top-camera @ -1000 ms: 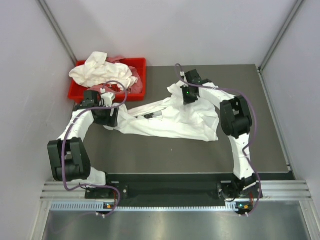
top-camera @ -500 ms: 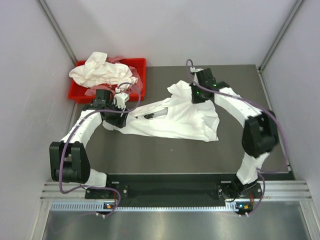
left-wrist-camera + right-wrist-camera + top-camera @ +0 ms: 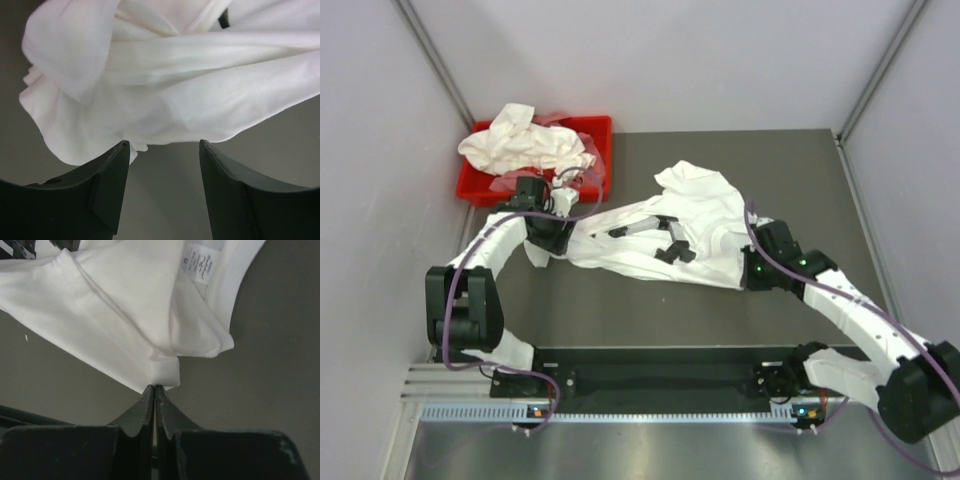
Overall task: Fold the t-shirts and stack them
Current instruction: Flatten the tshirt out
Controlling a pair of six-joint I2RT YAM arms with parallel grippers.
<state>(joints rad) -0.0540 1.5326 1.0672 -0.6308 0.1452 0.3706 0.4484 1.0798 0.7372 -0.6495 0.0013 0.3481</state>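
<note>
A crumpled white t-shirt (image 3: pixel 660 235) lies across the middle of the dark table. My left gripper (image 3: pixel 548 240) is at the shirt's left end. In the left wrist view it (image 3: pixel 162 146) is open and empty, low over the table, with the bunched shirt edge (image 3: pixel 150 90) just ahead of its fingertips. My right gripper (image 3: pixel 750 272) is at the shirt's near right corner. In the right wrist view it (image 3: pixel 155 386) is shut on a small folded corner of the t-shirt (image 3: pixel 125 305). A neck label (image 3: pixel 200 262) shows there.
A red bin (image 3: pixel 605 150) at the back left holds more crumpled white t-shirts (image 3: pixel 525 140). Walls stand close at the left, right and back. Dark patches (image 3: pixel 672 245) show on the spread shirt's middle.
My right arm has swung from the shirt's far side to its near right corner and shut on it. My left gripper has shifted slightly at the shirt's left end.
</note>
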